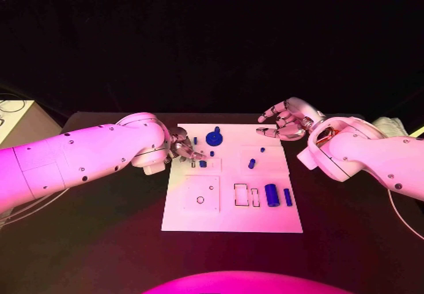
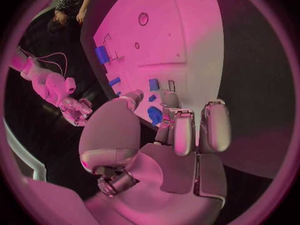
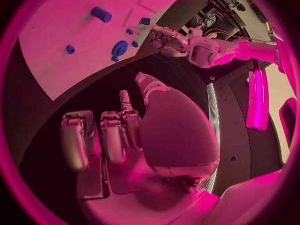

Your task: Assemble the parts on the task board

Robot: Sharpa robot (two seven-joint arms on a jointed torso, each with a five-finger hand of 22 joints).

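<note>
The white task board [image 1: 231, 217] lies in the middle of the black table. On it are a round blue part [image 1: 215, 137], a small blue block [image 1: 202, 163], a short peg [image 1: 252, 163], a thick blue cylinder [image 1: 271, 195] and a slim bar [image 1: 287, 196]. My left hand [image 1: 183, 150] hovers at the board's far left edge, its fingertips [image 2: 170, 101] near the small blue block and thumb apart from them, holding nothing. My right hand [image 1: 287, 120] hangs beyond the board's far right corner, fingers loosely curled and empty.
Outlined slots [image 1: 241, 194] and a small hole [image 1: 200, 199] mark the board's near half. In the right wrist view the cylinder [image 3: 100, 14] and round part [image 3: 119, 49] lie on the board, with the left hand [image 3: 169, 37] beyond. A pale bench [image 1: 22, 122] stands far left.
</note>
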